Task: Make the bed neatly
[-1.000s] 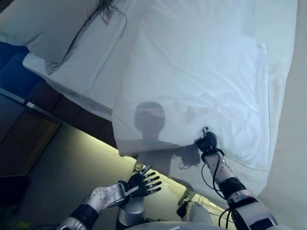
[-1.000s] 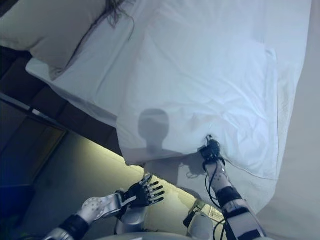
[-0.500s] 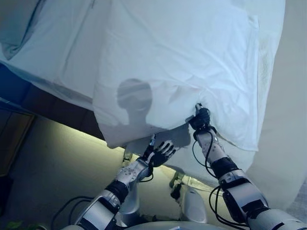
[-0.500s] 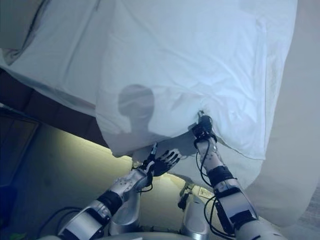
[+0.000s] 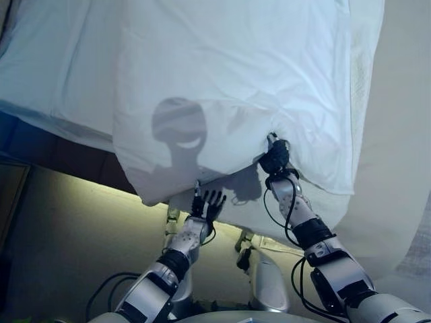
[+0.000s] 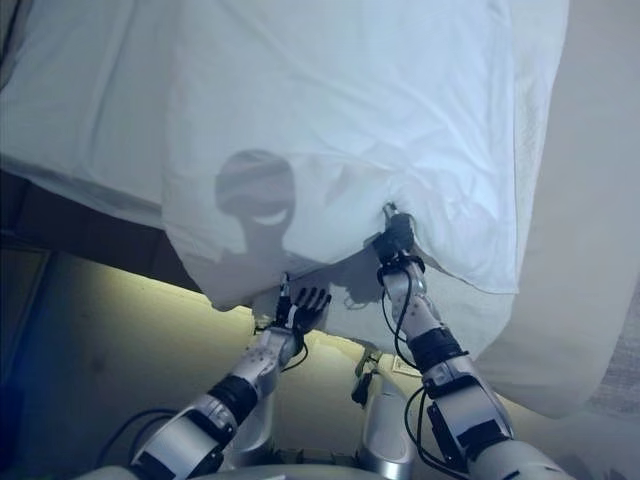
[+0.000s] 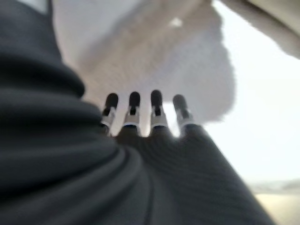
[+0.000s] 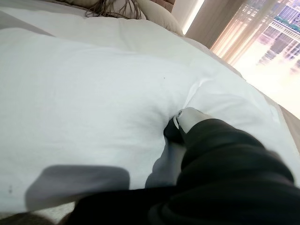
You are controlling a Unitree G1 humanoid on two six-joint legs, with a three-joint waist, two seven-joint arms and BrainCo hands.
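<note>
A white duvet (image 5: pixel 236 74) covers the bed, and its near edge hangs over the side. My right hand (image 5: pixel 275 158) is at that edge, fingers curled into a bunched fold of the cloth; the right wrist view shows the hand (image 8: pixel 197 126) pinched into the duvet (image 8: pixel 84 93). My left hand (image 5: pixel 207 204) is just below the hanging edge, further left, open with straight fingers pointing up at it. In the left wrist view its fingers (image 7: pixel 156 110) stand straight before the duvet (image 7: pixel 154 61) and hold nothing.
The white sheet (image 5: pixel 54 74) lies bare left of the duvet, above the dark bed base (image 5: pixel 60 151). A lit strip of floor (image 5: pixel 74 222) runs under the bed. A beige curtain (image 5: pixel 404 134) hangs at the right. A pillow with dark strands (image 8: pixel 112 7) lies at the bed's head.
The camera has shifted along the bed. My left hand has moved down and sideways to just under the duvet's hanging edge. My right hand stays on the duvet edge.
</note>
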